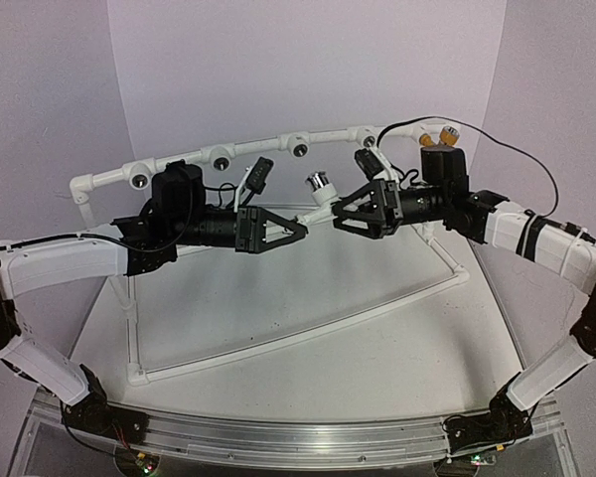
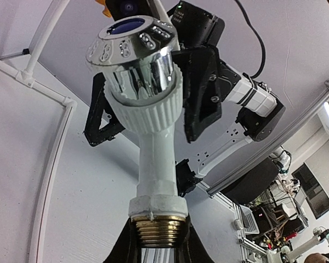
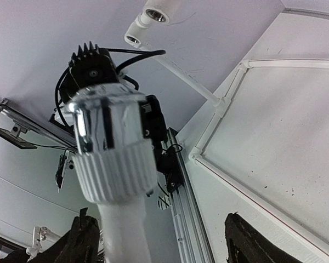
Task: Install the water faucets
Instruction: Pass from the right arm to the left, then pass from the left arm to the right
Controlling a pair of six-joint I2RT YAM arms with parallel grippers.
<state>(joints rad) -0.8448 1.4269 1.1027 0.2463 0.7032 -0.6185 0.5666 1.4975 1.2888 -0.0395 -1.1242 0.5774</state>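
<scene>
Left pincer (image 2: 159, 241) is clamped on the brass thread of the white chrome-headed plastic faucet (image 2: 153, 159), held in mid-air. Right pincer (image 3: 165, 244) straddles its ribbed collar, jaws apart. Probably a handover; next, free the thread for a socket on the white pipe frame (image 1: 258, 149).

The white faucet (image 2: 153, 159) is seen as smooth white plastic with a finely ribbed collar, capped by a mirror-bright chrome head and ended by a dull brass-coloured metal thread. The pipe frame (image 1: 104, 179) is shown in smooth white plastic, and the table (image 1: 358, 368) as matt white flecked with dark specks. A rail (image 1: 308, 442) of brushed silver metal is set along the table's near edge.
</scene>
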